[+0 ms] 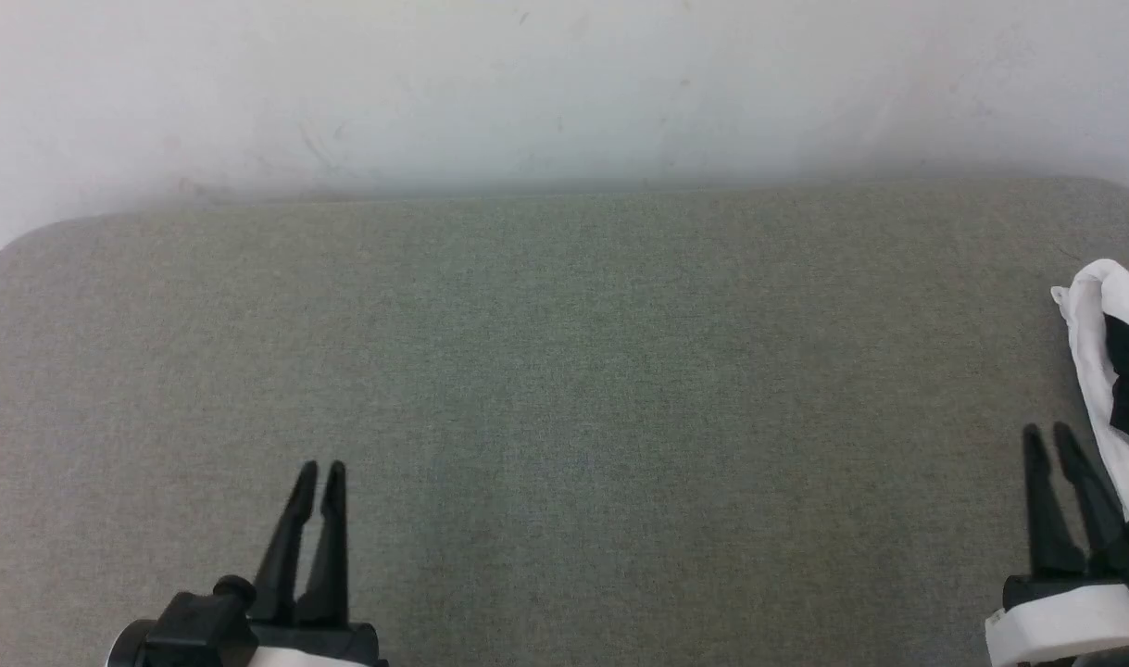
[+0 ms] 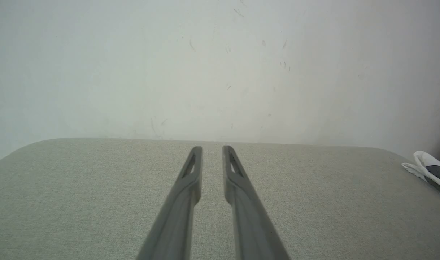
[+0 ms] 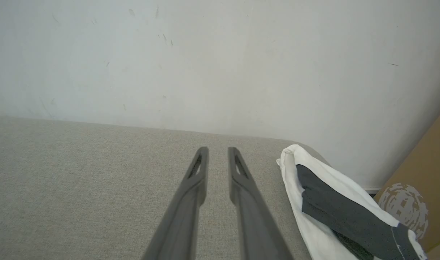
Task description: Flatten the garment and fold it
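In the head view the left tool (image 1: 320, 468) rests at about 7 o'clock, well above the grey fabric-covered surface (image 1: 564, 371), and points toward 12 o'clock. Its 2 dark fingers (image 1: 328, 547) stand a little apart, with a narrow gap at the tips and nothing between them. I judge this is a waiting pose: there is no cloth near this side, so the tool has nothing to take here.

The middle of the surface lies bare up to the pale wall (image 1: 564, 83) at 12 o'clock. This wide area is probably where the garment was spread flat.

At about 4 o'clock the right tool (image 1: 1046, 431) also points toward 12 o'clock. Its fingers are also slightly apart and hold nothing. It is just beside the garment (image 1: 1097, 315) but does not touch it.

The garment lies bunched at 3 o'clock, on the right border of the surface. The white body is wrapped around a black sleeve. The right wrist view shows it partly over the rounded corner, near a cardboard box (image 3: 422, 173) at 4 o'clock.

The work on the garment is done, in my judgement. The right tool is the nearer 1, but it has no need to reach now. The loose cloth may slide off the border if it is pulled badly.
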